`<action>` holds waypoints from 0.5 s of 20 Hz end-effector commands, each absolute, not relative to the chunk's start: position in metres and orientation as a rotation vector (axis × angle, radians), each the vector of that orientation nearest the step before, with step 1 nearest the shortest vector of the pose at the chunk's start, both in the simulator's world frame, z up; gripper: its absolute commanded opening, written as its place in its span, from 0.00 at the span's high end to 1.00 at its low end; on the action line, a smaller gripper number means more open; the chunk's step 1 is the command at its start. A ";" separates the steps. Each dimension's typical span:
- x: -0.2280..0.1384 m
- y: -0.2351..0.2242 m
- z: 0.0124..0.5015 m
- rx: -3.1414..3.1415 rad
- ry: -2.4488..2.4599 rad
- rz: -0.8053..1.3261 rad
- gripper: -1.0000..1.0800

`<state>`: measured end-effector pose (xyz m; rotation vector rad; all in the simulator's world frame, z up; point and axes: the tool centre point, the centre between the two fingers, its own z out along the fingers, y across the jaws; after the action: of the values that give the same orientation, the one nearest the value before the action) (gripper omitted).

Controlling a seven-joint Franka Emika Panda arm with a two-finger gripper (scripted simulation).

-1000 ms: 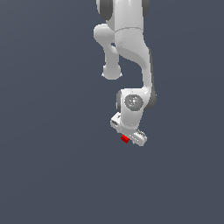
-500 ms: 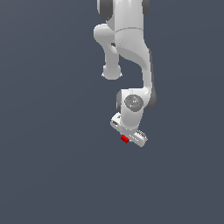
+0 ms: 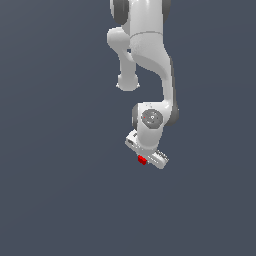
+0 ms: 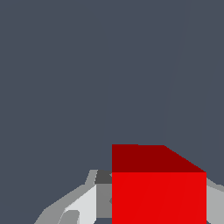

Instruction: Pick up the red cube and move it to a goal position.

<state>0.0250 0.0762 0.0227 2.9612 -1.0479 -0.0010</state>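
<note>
In the exterior view the white arm reaches down from the top, and my gripper (image 3: 146,160) hangs at its lower end, tilted. The red cube (image 3: 142,160) sits between the jaws as a tiny bright spot on the gripper's underside. The wrist view shows the red cube (image 4: 158,192) up close, large and plain-faced, with a grey-white finger (image 4: 81,204) pressed against one side and the other finger (image 4: 215,204) against the opposite side. The gripper is shut on the cube. No goal marker shows in either view.
A flat, uniform dark grey-blue surface fills the background in both views. No other objects, edges or containers show. The arm's upper links (image 3: 142,45) occupy the top centre of the exterior view.
</note>
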 end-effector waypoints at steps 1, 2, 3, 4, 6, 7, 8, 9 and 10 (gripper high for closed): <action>0.032 0.073 0.026 2.961 -1.049 0.001 1.00; 0.035 0.071 0.027 2.961 -1.049 0.001 1.00; 0.039 0.069 0.028 2.961 -1.049 0.001 1.00; 0.043 0.067 0.030 2.961 -1.049 0.001 1.00; 0.051 0.064 0.032 2.961 -1.049 0.001 1.00; 0.054 0.062 0.034 2.961 -1.049 0.000 1.00; 0.057 0.060 0.035 2.961 -1.049 0.000 1.00; 0.060 0.059 0.035 2.961 -1.049 0.000 1.00; 0.062 0.058 0.036 2.961 -1.049 0.000 1.00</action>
<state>0.0579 0.0597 0.0345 2.9605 -1.0501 -0.0001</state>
